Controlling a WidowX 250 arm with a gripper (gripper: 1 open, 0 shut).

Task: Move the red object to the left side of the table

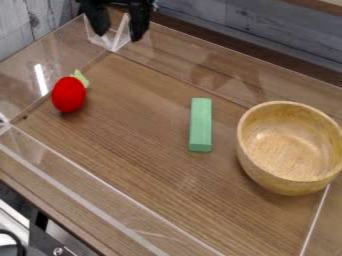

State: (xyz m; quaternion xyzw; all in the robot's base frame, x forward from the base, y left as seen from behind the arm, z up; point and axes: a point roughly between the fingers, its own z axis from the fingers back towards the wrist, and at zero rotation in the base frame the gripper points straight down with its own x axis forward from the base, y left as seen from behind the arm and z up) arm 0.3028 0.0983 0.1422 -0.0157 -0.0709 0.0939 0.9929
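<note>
The jaws are seen spread wide with nothing held; the gripper (115,25) hangs above and well apart from the red object (68,93). That fruit lies far left of the wooden bowl (289,146), near the table (147,190) edge. Placement is judged done.

The claw (118,22) is cut off by the top edge, only its blurred black fingers (98,20) showing.
</note>
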